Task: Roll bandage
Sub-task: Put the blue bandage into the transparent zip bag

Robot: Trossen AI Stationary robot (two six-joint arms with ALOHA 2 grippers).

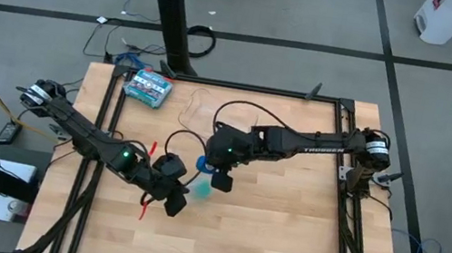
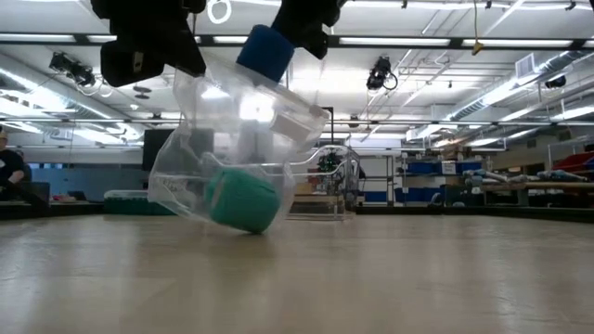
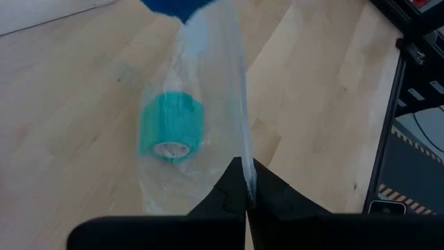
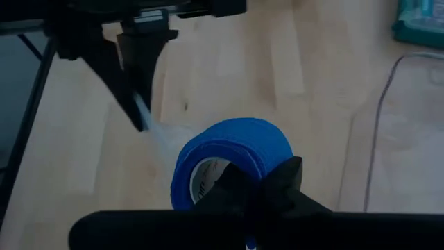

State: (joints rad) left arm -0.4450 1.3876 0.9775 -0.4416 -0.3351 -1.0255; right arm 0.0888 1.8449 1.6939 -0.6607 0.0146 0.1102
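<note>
Tabletop (image 1: 280, 246) of pale wood takes up the middle of the high view. At its centre, the left gripper (image 3: 246, 198) pinches a clear plastic bag (image 2: 232, 139) holding 1 teal roll (image 2: 241, 199); the right gripper (image 4: 260, 184) clamps the blue bandage (image 4: 232, 156) roll at the bag's mouth.

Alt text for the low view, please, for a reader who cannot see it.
A clear plastic bag hangs tilted just above the wooden table, with a teal-green roll in its lower end and a bright blue roll of bandage at its top, under the right gripper. The left gripper pinches the bag's other upper corner.
</note>
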